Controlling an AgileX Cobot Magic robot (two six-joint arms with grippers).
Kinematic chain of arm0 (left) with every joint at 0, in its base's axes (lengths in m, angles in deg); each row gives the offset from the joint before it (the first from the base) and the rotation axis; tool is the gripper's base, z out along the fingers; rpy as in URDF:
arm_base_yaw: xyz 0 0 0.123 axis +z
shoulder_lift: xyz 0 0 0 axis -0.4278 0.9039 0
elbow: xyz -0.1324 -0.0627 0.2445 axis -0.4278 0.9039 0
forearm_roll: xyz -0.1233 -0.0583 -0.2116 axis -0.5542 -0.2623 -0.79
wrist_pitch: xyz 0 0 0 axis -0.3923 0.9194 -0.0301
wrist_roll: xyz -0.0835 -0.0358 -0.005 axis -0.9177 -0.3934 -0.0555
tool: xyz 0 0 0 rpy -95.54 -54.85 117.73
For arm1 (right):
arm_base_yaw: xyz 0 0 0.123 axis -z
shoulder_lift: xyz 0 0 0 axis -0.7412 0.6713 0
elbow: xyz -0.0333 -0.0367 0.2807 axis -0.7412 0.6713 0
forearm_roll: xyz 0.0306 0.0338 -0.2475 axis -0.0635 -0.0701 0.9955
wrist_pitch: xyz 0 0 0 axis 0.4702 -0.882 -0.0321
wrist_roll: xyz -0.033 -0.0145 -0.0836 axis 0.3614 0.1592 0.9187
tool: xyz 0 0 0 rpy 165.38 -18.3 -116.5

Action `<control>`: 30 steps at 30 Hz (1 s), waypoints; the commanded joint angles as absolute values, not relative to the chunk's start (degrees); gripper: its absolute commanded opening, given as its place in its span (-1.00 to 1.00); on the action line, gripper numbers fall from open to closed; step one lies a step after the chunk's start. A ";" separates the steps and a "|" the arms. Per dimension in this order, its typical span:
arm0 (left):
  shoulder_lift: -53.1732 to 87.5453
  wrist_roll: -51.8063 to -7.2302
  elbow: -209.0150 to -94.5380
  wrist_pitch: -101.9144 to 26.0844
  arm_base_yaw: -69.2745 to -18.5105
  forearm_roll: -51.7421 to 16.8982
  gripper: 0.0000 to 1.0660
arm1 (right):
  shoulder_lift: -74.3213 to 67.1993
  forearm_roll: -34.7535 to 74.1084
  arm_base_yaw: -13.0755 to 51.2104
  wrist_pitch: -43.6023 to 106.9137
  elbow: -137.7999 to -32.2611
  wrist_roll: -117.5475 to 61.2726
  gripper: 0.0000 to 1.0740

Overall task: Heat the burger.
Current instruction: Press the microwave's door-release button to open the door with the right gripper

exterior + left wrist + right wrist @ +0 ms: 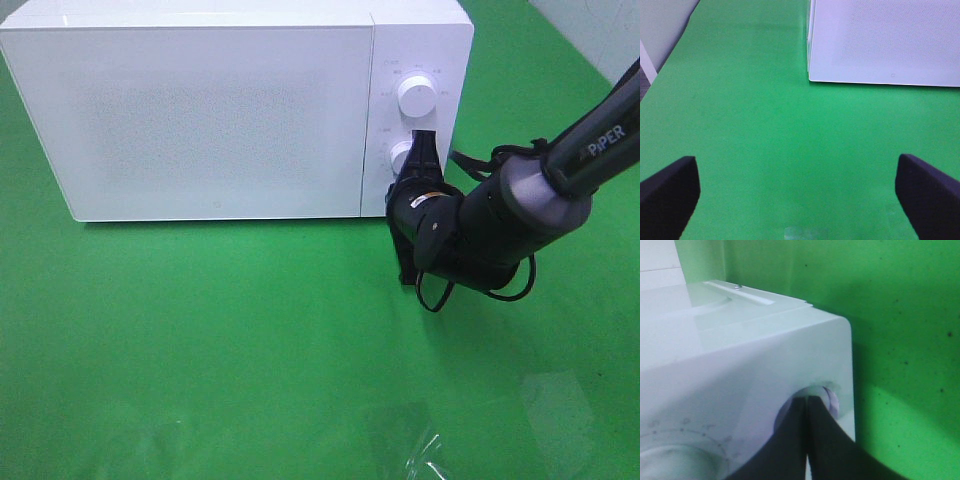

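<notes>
Pressing the lower button to open the door looks like the step in hand, so set yourself up for it with care. In the high view the microwave (220, 110) sits at the 12 o'clock side of the green mat (250, 340) with its door closed. Its two controls are at the 3 o'clock end of the front: the upper knob (416, 95) and, at 6 o'clock from it, the lower button.

Your right gripper (425, 145) reaches in from about 4 o'clock, its jaws pressed fully together and holding nothing. The wrist view shows the joined tips lying against the lower button rather than around it. With closed tips you have what you need to press it, though the tips could skid off the rim. You would do well to keep the jaws closed and the tips on the button. Then press straight in on the button, pushing no harder than needed so the oven does not slide toward 12 o'clock.

You cannot see the burger in any view. The door panel is frosted, so it is most likely inside, but that is only a judgement.

Your left gripper (797, 192) hangs wide open and empty above bare mat, short of the microwave's 9 o'clock corner. Leave it parked there.
</notes>
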State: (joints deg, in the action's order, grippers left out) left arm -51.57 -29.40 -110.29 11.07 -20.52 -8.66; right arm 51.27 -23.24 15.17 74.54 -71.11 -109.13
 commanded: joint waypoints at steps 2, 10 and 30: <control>-52.71 -29.52 -110.12 10.61 -20.40 -8.83 0.85 | 51.50 -21.12 15.74 86.23 -74.89 -108.67 -1.00; -52.71 -29.52 -110.12 10.61 -20.40 -8.83 0.85 | 53.79 -22.03 16.43 92.53 -77.24 -107.29 -1.00; -52.71 -29.52 -110.12 10.61 -20.40 -8.71 0.85 | 54.48 -24.61 16.72 86.57 -80.22 -104.60 -1.00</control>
State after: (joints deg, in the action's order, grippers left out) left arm -51.57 -29.40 -110.29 11.07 -20.52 -8.60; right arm 55.00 -30.80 13.68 76.49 -75.46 -105.06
